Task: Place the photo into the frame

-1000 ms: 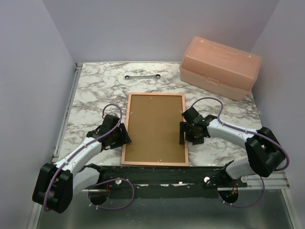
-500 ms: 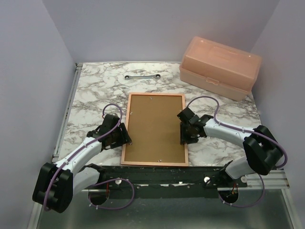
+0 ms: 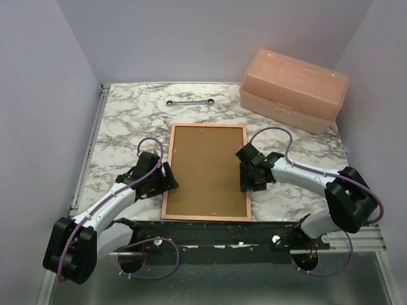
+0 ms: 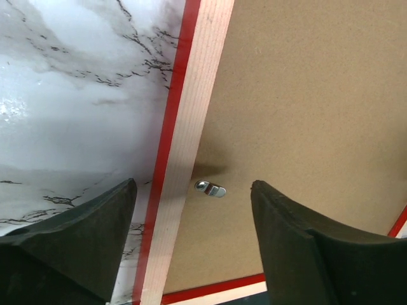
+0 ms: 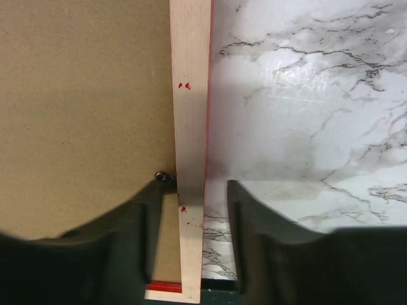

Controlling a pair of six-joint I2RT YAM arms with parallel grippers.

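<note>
The frame (image 3: pixel 167 190) lies face down near the table's front edge, pale wood back up, with a brown backing board (image 3: pixel 206 168) filling it. The photo is hidden. My left gripper (image 3: pixel 167 181) stands open over the left rail (image 4: pixel 197 95), its fingers either side of a small metal turn clip (image 4: pixel 210 188). Over on the other side, my right gripper (image 3: pixel 245 180) straddles the right rail (image 5: pixel 191 95). Its jaws are narrow but still apart, one finger over the board beside a dark clip (image 5: pixel 164 177), the other over the marble.
A pink plastic box (image 3: pixel 294 90) stands at the back right. A metal wrench (image 3: pixel 189 101) lies behind the frame. The marble tabletop (image 3: pixel 121 127) extends left and right of the frame; grey walls enclose it.
My right gripper's jaws have narrowed around the right rail and shifted slightly toward the frame. My left gripper has opened wider and edged over the left rail.
</note>
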